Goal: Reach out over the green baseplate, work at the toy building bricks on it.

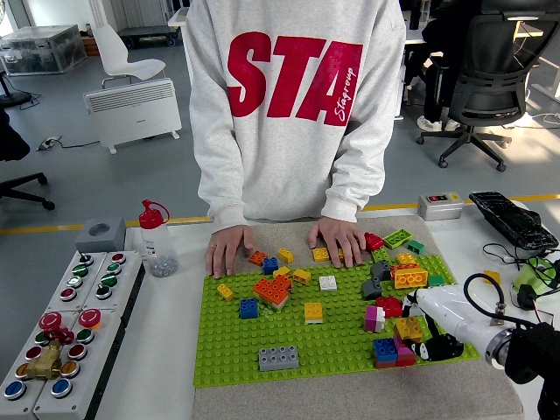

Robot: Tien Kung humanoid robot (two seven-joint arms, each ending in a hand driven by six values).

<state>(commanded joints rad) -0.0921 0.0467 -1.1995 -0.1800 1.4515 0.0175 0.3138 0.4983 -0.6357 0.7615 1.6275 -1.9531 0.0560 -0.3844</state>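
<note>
Reaching over baseplate (262,346) near-right corner, our right hand (435,346) sits just right of yellow brick (409,327); finger state unclear, grasp not confirmed.

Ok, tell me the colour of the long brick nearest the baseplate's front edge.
Grey: the long brick on the green baseplate, head view.

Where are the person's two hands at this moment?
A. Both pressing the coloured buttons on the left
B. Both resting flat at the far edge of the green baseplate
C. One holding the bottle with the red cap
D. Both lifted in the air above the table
B: the person's hands lie palm-down at the far edge of the green baseplate, holding nothing.
</note>
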